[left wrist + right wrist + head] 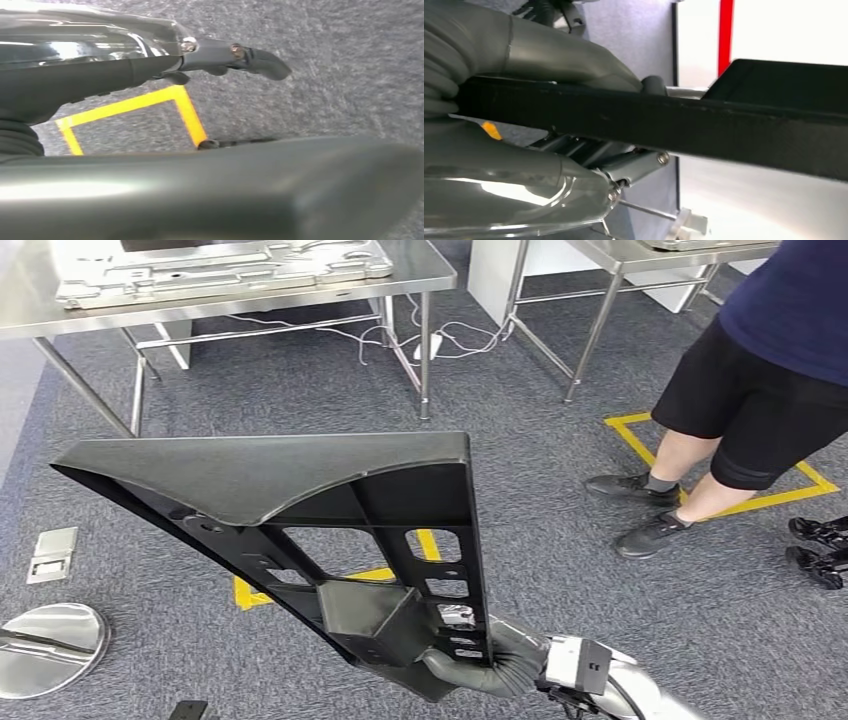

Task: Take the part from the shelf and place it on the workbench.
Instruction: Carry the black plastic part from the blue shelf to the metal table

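Head view: big dark triangular plastic part (300,530) held up over grey carpet (560,570), tilted, w/ right hand (495,665) gripping its lower corner. Steel workbench (420,275) beyond, well apart, w/ a grey moulded panel (220,270) on it. Person's legs (700,475) at right.

L wrist view: left hand (220,57) holds nothing, fingers out straight over carpet & yellow tape (185,112).

R wrist view: right hand's thumb and fingers (574,55) clamp part's black edge (674,120).

No legible text or labels.
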You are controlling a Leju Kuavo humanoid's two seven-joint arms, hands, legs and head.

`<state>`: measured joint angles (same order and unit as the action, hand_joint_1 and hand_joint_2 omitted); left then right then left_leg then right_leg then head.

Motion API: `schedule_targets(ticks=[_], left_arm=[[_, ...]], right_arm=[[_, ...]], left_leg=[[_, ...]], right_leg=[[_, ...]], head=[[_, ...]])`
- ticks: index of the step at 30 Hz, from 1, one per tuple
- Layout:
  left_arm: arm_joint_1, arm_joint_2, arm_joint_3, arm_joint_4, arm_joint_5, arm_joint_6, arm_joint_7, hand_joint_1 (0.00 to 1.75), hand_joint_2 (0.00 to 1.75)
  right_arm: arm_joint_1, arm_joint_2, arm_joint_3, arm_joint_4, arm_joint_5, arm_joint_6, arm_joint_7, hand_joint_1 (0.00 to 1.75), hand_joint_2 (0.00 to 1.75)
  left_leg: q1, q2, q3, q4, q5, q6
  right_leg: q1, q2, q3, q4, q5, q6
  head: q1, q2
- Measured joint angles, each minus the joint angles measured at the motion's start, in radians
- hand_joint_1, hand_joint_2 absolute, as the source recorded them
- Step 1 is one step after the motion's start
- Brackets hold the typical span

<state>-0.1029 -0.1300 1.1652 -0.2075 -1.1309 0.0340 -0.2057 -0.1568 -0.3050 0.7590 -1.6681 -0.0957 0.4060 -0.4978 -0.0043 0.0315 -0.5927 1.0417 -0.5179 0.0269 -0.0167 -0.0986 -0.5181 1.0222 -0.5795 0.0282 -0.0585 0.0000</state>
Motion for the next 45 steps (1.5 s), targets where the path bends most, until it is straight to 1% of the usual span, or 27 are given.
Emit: schedule_targets(ticks=[1,3,5,6,7,8,10,12,14,16,18,20,21,22,23,25,27,30,33,35,37,39,40,41,42,44,45], left_arm=[[0.001,0.000,0.000,0.000,0.000,0.000,0.000,0.00,1.75],[-0.003,0.001,0.000,0.000,0.000,0.000,-0.001,0.00,1.75],[-0.005,0.001,0.000,0.000,0.000,0.000,-0.001,0.00,1.75],[-0.004,0.001,0.000,0.000,0.000,0.000,-0.001,0.00,1.75],[-0.004,0.001,0.000,0.000,0.000,0.000,-0.001,0.00,1.75],[-0.004,0.001,0.000,0.000,0.000,-0.001,-0.001,0.00,1.75],[-0.007,0.001,0.000,0.000,0.001,-0.003,-0.002,0.00,1.75],[-0.009,0.000,0.000,0.000,0.005,-0.005,-0.004,0.00,1.75],[-0.007,0.001,0.000,0.000,0.010,-0.008,-0.008,0.00,1.75],[-0.005,0.001,0.001,0.000,0.015,-0.014,-0.014,0.00,1.75],[-0.008,0.001,0.001,0.000,0.018,-0.020,-0.020,0.00,1.75],[-0.011,0.001,0.001,0.000,0.019,-0.021,-0.023,0.00,1.75],[-0.011,0.001,0.001,0.000,0.021,-0.022,-0.024,0.00,1.75],[-0.009,0.001,0.002,0.000,0.024,-0.026,-0.026,0.00,1.75],[-0.007,0.001,0.003,0.000,0.027,-0.031,-0.029,0.00,1.75],[-0.006,0.002,0.006,0.000,0.034,-0.043,-0.036,0.00,1.75],[-0.007,0.002,0.009,0.000,0.037,-0.052,-0.041,0.00,1.75],[-0.004,0.002,0.012,0.000,0.037,-0.058,-0.045,0.00,1.75],[-0.003,0.004,0.013,0.000,0.037,-0.058,-0.047,0.00,1.75],[-0.003,0.005,0.013,0.000,0.036,-0.058,-0.048,0.00,1.75],[-0.006,0.004,0.013,0.000,0.036,-0.058,-0.049,0.00,1.75],[-0.007,0.004,0.013,0.000,0.036,-0.058,-0.049,0.00,1.75],[-0.006,0.004,0.013,0.000,0.036,-0.058,-0.049,0.00,1.75],[-0.006,0.004,0.013,0.000,0.036,-0.058,-0.049,0.00,1.75],[-0.006,0.004,0.013,0.000,0.036,-0.058,-0.049,0.00,1.75],[-0.006,0.004,0.013,0.000,0.035,-0.058,-0.049,0.00,1.75],[-0.006,0.004,0.013,0.000,0.035,-0.058,-0.049,0.00,1.75]], right_arm=[[-0.001,0.000,0.000,-0.001,0.000,0.000,0.000,1.75,1.75],[0.001,-0.001,-0.001,-0.001,0.000,0.000,0.000,1.75,1.75],[0.006,-0.003,-0.001,-0.001,0.000,0.000,0.000,1.75,1.75],[0.008,-0.003,-0.001,0.000,0.000,0.000,0.000,1.75,1.75],[0.008,-0.003,-0.001,0.000,0.000,0.000,0.000,1.75,1.75],[0.008,-0.003,-0.001,0.000,0.000,0.000,0.000,1.75,1.75],[0.007,-0.004,-0.001,-0.001,0.000,0.000,0.000,1.75,1.75],[0.006,-0.004,-0.002,-0.001,0.000,0.000,0.000,1.75,1.75],[0.003,-0.004,-0.002,-0.001,0.003,-0.001,0.001,1.75,1.75],[0.000,-0.003,-0.002,-0.002,0.012,-0.007,0.001,1.75,1.75],[0.001,-0.002,-0.002,-0.004,0.021,-0.014,0.001,1.75,1.75],[0.005,-0.002,-0.002,-0.004,0.025,-0.018,0.001,1.75,1.75],[0.007,-0.001,-0.002,-0.004,0.026,-0.019,0.000,1.75,1.75],[0.009,-0.001,-0.002,-0.004,0.027,-0.021,-0.001,1.75,1.75],[0.011,-0.001,-0.002,-0.004,0.027,-0.023,-0.003,1.75,1.75],[0.015,-0.001,-0.004,-0.007,0.026,-0.026,-0.007,1.75,1.75],[0.018,-0.001,-0.006,-0.011,0.026,-0.026,-0.010,1.75,1.75],[0.023,0.000,-0.009,-0.017,0.025,-0.026,-0.012,1.75,1.75],[0.025,0.001,-0.011,-0.020,0.025,-0.026,-0.013,1.75,1.75],[0.026,0.001,-0.013,-0.024,0.025,-0.026,-0.014,1.75,1.75],[0.029,0.001,-0.015,-0.027,0.025,-0.026,-0.016,1.75,1.75],[0.036,0.001,-0.015,-0.027,0.025,-0.026,-0.017,1.75,1.75],[0.039,0.001,-0.016,-0.027,0.025,-0.026,-0.017,1.75,1.75],[0.042,0.001,-0.016,-0.027,0.025,-0.026,-0.017,1.75,1.75],[0.043,0.001,-0.016,-0.027,0.025,-0.026,-0.017,1.75,1.75],[0.044,0.001,-0.016,-0.027,0.025,-0.026,-0.017,1.75,1.75],[0.044,0.001,-0.017,-0.028,0.025,-0.026,-0.017,1.75,1.75]], left_leg=[[0.003,-0.007,0.002,-0.004,0.002,0.006],[0.007,-0.023,0.006,-0.009,0.005,0.016],[0.006,-0.043,0.006,-0.009,0.004,0.019],[0.005,-0.054,0.007,-0.009,0.004,0.019],[0.005,-0.066,0.008,-0.009,0.004,0.019],[0.004,-0.078,0.011,-0.008,0.003,0.018],[0.004,-0.102,0.013,-0.006,0.001,0.014],[0.004,-0.123,0.009,-0.004,0.000,0.006],[0.007,-0.140,0.005,-0.006,0.003,-0.003],[0.006,-0.118,-0.003,0.009,-0.010,-0.015],[0.006,-0.068,-0.043,0.095,-0.061,-0.028],[0.013,-0.046,-0.108,0.227,-0.117,-0.038],[0.016,-0.044,-0.128,0.267,-0.125,-0.042],[0.018,-0.043,-0.129,0.269,-0.113,-0.044],[0.020,-0.041,-0.110,0.231,-0.084,-0.044],[0.021,-0.035,-0.041,0.095,-0.017,-0.041],[0.019,-0.029,-0.001,0.009,0.005,-0.034],[0.013,-0.027,0.001,-0.001,-0.002,-0.025],[0.006,-0.029,0.002,0.000,-0.008,-0.006],[0.009,-0.030,0.008,-0.007,-0.006,0.007],[0.012,-0.029,0.014,-0.013,-0.004,0.017],[0.009,-0.030,0.018,-0.013,-0.007,0.022],[0.008,-0.032,0.020,-0.013,-0.009,0.023],[0.008,-0.034,0.024,-0.013,-0.011,0.023],[0.007,-0.037,0.029,-0.012,-0.014,0.021],[0.006,-0.042,0.040,-0.010,-0.024,0.013],[0.004,-0.043,0.043,-0.009,-0.029,0.008]], right_leg=[[-0.001,0.018,-0.005,0.017,-0.015,0.004],[-0.003,0.068,-0.048,0.112,-0.069,0.006],[-0.002,0.089,-0.116,0.238,-0.114,0.006],[-0.002,0.091,-0.137,0.268,-0.113,0.006],[-0.001,0.093,-0.140,0.260,-0.091,0.005],[-0.001,0.098,-0.124,0.213,-0.052,0.004],[-0.003,0.133,-0.071,0.079,0.022,0.000],[-0.003,0.164,-0.042,0.010,0.043,-0.004],[-0.002,0.154,-0.039,0.003,0.041,-0.010],[-0.006,0.133,-0.035,-0.002,0.044,-0.022],[-0.008,0.109,-0.032,-0.005,0.043,-0.032],[-0.008,0.089,-0.031,-0.005,0.040,-0.035],[-0.008,0.081,-0.031,-0.004,0.039,-0.034],[-0.008,0.076,-0.029,-0.004,0.037,-0.032],[-0.009,0.071,-0.025,-0.004,0.034,-0.029],[-0.010,0.065,-0.018,-0.004,0.028,-0.021],[-0.006,0.063,-0.017,-0.001,0.023,-0.014],[-0.003,0.063,-0.018,-0.004,0.023,-0.009],[-0.010,0.061,-0.010,-0.018,0.027,0.012],[-0.013,0.069,-0.013,-0.002,0.012,0.019],[-0.013,0.083,-0.056,0.091,-0.040,0.018],[-0.012,0.090,-0.129,0.230,-0.094,0.016],[-0.012,0.091,-0.154,0.270,-0.099,0.015],[-0.011,0.091,-0.161,0.273,-0.082,0.015],[-0.011,0.092,-0.148,0.233,-0.047,0.013],[-0.009,0.095,-0.094,0.100,0.031,0.007],[-0.007,0.097,-0.072,0.048,0.051,0.004]], head=[[0.000,0.000],[0.000,0.000],[0.000,0.000],[0.000,0.000],[0.000,0.000],[0.000,0.000],[0.000,0.000],[0.000,0.000],[0.000,0.000],[-0.001,0.000],[-0.003,0.000],[-0.003,0.000],[-0.003,0.000],[-0.003,0.000],[-0.003,0.000],[-0.003,0.000],[-0.003,0.000],[-0.002,0.000],[-0.002,0.000],[-0.002,0.000],[-0.002,0.000],[-0.002,0.000],[-0.002,0.000],[-0.002,0.000],[-0.002,0.000],[-0.002,0.000],[-0.002,0.000]])
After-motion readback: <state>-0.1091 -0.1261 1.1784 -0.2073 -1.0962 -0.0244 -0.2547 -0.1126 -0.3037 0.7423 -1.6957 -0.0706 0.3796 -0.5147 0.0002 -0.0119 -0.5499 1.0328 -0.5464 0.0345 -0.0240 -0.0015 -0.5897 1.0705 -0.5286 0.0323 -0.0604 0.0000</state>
